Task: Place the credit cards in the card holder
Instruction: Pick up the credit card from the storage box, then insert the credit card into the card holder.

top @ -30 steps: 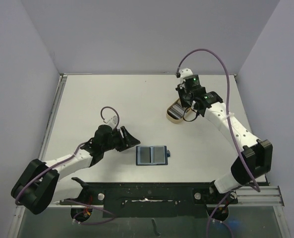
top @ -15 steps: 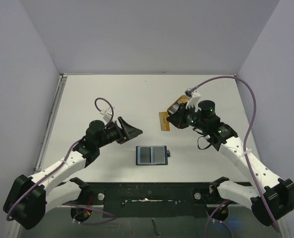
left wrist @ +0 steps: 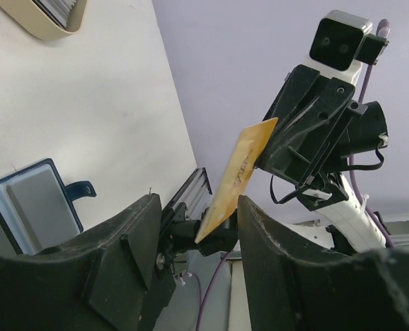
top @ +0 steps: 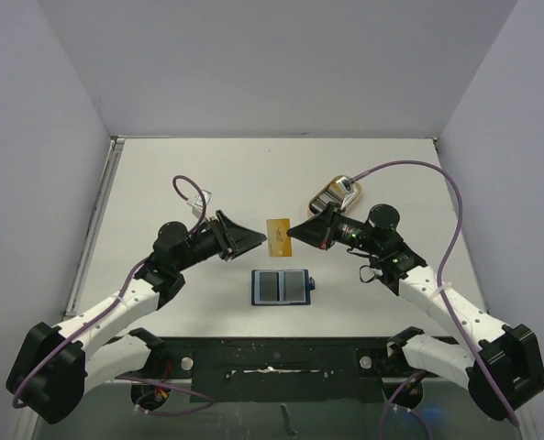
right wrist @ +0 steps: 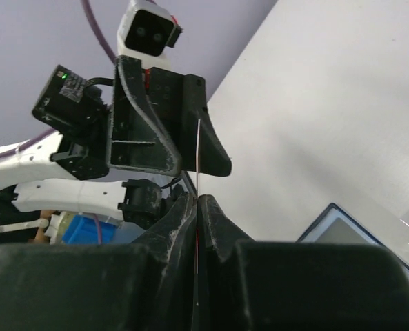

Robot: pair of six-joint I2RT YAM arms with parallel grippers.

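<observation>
My right gripper (top: 294, 232) is shut on a gold-yellow credit card (top: 277, 229) and holds it in the air above the table's middle. In the right wrist view the card (right wrist: 198, 155) shows edge-on, pinched between the shut fingers. My left gripper (top: 258, 241) is open and faces the card from the left. In the left wrist view the card's (left wrist: 241, 170) free end lies between my open fingers (left wrist: 125, 258); I see no contact. The navy card holder (top: 282, 287) lies open and flat below them, and also shows in the left wrist view (left wrist: 32, 207) and the right wrist view (right wrist: 359, 238).
A tan oval dish (top: 325, 205) with several more cards stands behind the right gripper; it also shows in the left wrist view (left wrist: 35, 24). Grey walls enclose the table on three sides. The black base rail (top: 272, 357) runs along the near edge.
My right gripper has carried the gold card from the dish leftward to the table's middle. My left gripper has risen and swung right until it faces the card.
</observation>
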